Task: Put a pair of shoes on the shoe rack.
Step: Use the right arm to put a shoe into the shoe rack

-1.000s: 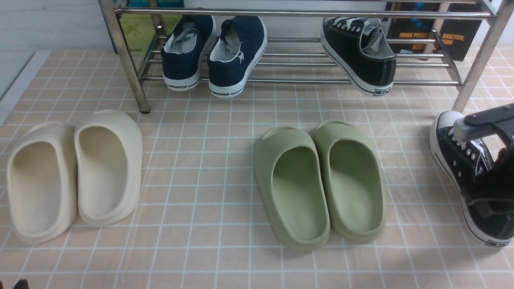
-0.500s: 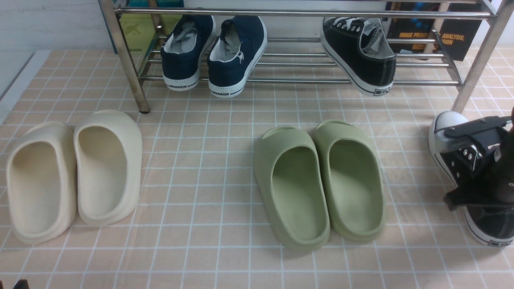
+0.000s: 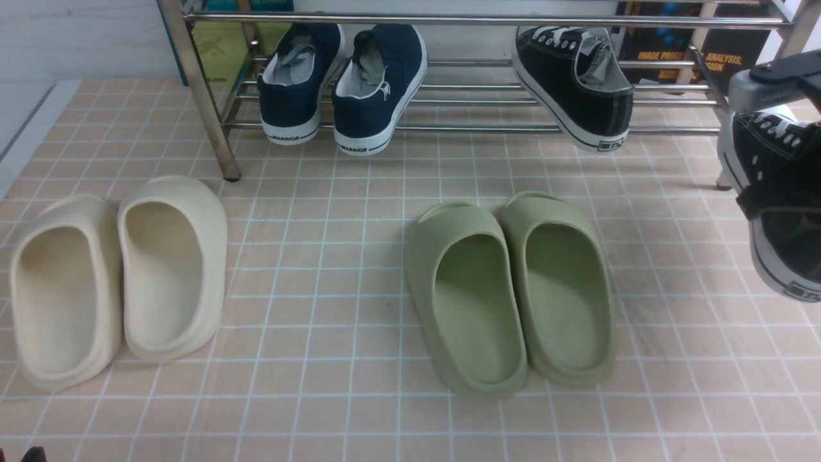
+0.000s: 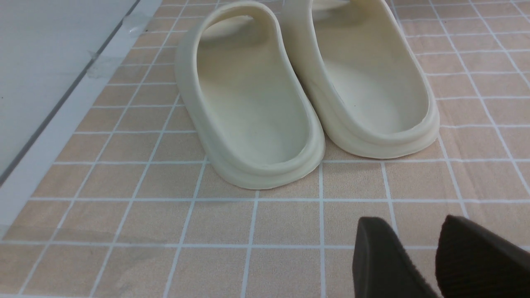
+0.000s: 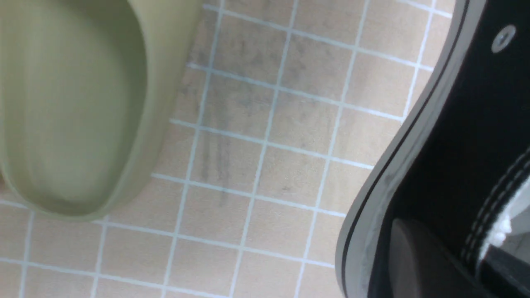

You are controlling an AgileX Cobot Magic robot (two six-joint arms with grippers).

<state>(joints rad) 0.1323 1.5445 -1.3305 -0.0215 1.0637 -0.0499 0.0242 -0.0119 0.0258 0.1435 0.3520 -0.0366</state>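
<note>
At the right edge of the front view, the right tool (image 3: 766, 144) is clamped on one black sneaker (image 3: 792, 250), heel lowest, overlapping the right leg of the shoe rack (image 3: 487, 20). The other black sneaker (image 3: 577, 83) rests on the rack's lower rails, upper right of centre. The left tool (image 4: 416, 242), at the lower right of its wrist view, stands slightly parted and grips nothing, near the cream slides (image 4: 256, 103).

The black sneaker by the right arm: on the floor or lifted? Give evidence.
Lifted. The right gripper clamps the black sneaker, whose toe sits level with the rack's lower rail.
</note>
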